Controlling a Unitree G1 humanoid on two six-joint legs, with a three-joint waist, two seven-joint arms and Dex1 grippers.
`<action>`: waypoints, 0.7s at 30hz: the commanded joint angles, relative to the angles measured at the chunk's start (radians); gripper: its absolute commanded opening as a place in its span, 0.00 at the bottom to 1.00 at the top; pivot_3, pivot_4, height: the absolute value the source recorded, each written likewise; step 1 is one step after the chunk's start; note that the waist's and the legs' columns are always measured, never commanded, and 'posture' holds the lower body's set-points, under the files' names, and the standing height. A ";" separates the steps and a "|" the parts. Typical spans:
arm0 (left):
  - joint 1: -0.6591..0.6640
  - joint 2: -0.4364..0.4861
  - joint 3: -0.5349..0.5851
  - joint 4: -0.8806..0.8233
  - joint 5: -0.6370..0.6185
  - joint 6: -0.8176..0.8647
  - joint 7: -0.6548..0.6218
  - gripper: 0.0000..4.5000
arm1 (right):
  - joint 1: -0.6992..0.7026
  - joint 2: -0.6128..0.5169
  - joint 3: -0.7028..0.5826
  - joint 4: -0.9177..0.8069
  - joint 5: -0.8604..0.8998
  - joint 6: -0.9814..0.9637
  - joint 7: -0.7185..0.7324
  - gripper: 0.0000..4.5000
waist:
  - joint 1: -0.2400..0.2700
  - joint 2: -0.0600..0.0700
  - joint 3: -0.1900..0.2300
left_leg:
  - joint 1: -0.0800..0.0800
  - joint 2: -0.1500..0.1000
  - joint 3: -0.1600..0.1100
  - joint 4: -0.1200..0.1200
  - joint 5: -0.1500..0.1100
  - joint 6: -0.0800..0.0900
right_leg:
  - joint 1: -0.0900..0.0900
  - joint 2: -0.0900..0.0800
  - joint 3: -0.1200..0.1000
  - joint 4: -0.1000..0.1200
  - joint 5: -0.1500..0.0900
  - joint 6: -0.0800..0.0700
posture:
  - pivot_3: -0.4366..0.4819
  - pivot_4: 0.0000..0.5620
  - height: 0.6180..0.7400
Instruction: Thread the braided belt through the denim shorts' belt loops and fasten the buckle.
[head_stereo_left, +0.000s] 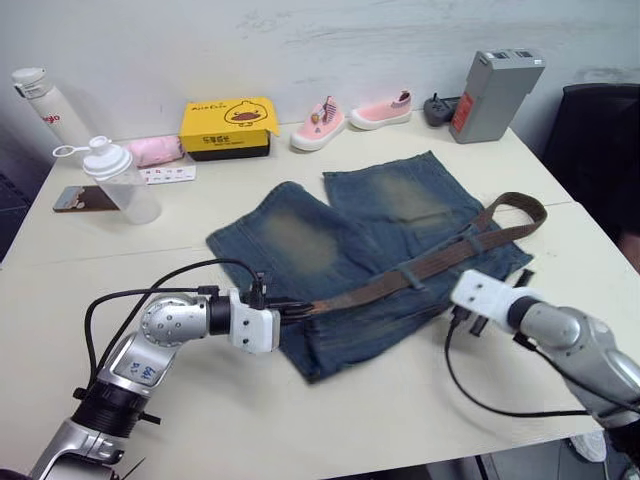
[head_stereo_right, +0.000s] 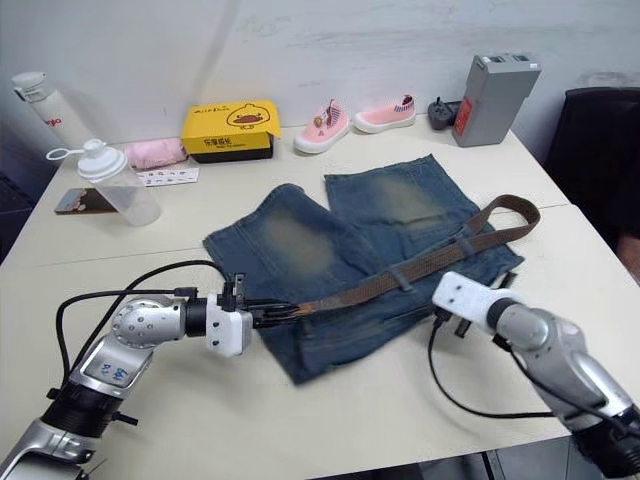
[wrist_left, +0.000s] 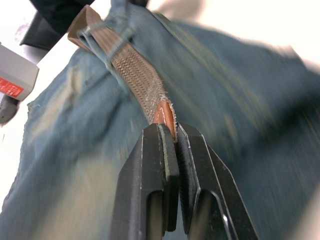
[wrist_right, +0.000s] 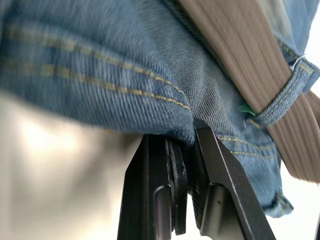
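The faded denim shorts (head_stereo_left: 330, 240) lie flat mid-table, waistband toward me. The braided belt (head_stereo_left: 440, 262) runs along the waistband under two belt loops (head_stereo_left: 412, 275) (head_stereo_left: 473, 243) and curls back at the far right (head_stereo_left: 520, 205). My left gripper (wrist_left: 172, 131) is shut on the belt's tan leather tip at the shorts' left waist corner (head_stereo_left: 295, 308). My right gripper (wrist_right: 187, 132) is shut on the waistband's lower edge, just below a belt loop (wrist_right: 290, 92) with the belt (wrist_right: 235, 55) through it. The buckle is hidden.
Along the back stand a yellow box (head_stereo_left: 228, 127), pink shoes (head_stereo_left: 350, 117), a grey battery pack (head_stereo_left: 494, 94), a white bottle (head_stereo_left: 45, 108) and a clear shaker cup (head_stereo_left: 122, 180). A phone (head_stereo_left: 82, 198) lies at the left. A black chair (head_stereo_left: 600, 140) stands at the right.
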 joint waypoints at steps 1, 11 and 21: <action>0.006 0.013 0.018 -0.013 0.009 -0.025 0.007 0.00 | -0.001 -0.022 -0.048 0.056 -0.033 -0.018 0.013 0.01 | 0.000 0.000 0.000 | 0.000 0.000 0.000 0.000 0.000 0.000 | 0.000 0.000 0.000 0.000 0.000 0.000 | 0.48 0.27 1.00; 0.033 -0.005 0.028 -0.039 -0.040 -0.032 0.013 0.00 | 0.020 0.015 -0.139 0.011 -0.017 -0.001 0.028 0.37 | -0.006 0.000 0.000 | 0.000 0.000 0.001 0.000 0.000 0.000 | 0.000 0.000 0.000 0.003 0.001 0.001 | 0.48 0.27 1.00; 0.108 -0.028 0.098 0.034 0.038 -0.281 0.150 0.00 | -0.030 0.208 -0.686 -0.451 0.744 0.933 0.363 0.99 | -0.007 0.001 0.001 | 0.001 0.004 -0.003 -0.001 0.000 0.000 | 0.001 0.002 0.001 0.004 0.001 0.001 | 0.48 0.27 1.00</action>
